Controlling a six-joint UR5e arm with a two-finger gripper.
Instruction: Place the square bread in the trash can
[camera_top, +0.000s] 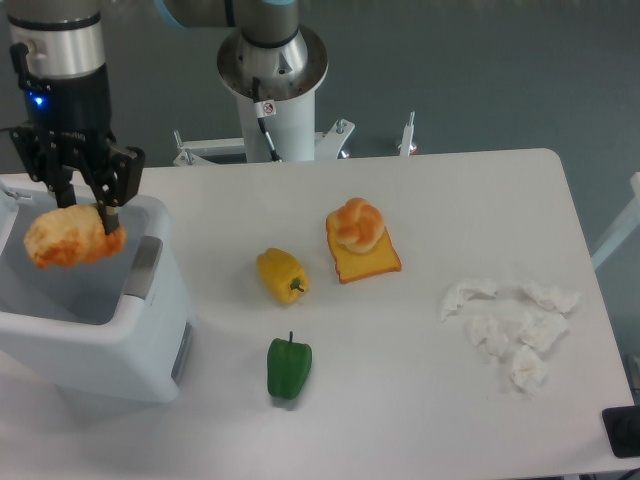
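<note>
Fingers of the gripper clamp an orange-crusted bread lump over the open trash can at the table's left, while the square bread lies mid-table under a round bun.

We see a yellow pepper mid-table. A green pepper lies below it, nearer the camera. To the yellow pepper's right, a knotted roll. Far right of it, crumpled white tissues are scattered.
</note>
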